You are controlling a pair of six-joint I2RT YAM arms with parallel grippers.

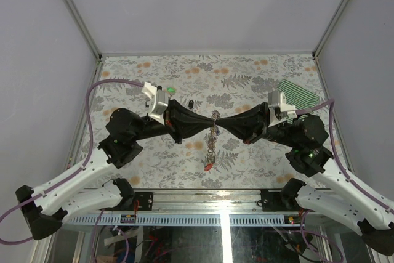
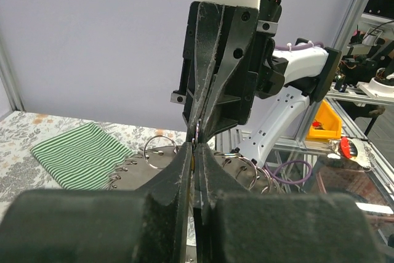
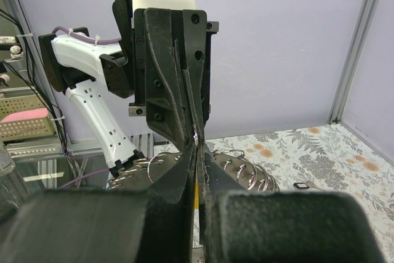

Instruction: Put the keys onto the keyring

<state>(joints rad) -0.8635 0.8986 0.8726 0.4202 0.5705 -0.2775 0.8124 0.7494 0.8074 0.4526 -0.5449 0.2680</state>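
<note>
We see the left gripper [image 1: 208, 121] and right gripper [image 1: 220, 121] closed, tip to tip; what they pinch is hidden. Just below them are the keys [image 1: 210, 149]; our fingers block most of the keyring [image 2: 146, 172].

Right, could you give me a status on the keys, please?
Left gripper and right gripper shut, tip to tip on the key bunch. Bunch hangs below them. Nothing in the way.

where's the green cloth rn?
Top view: cloth lies at the table's right edge, far half, just beyond the right arm's wrist.
</note>
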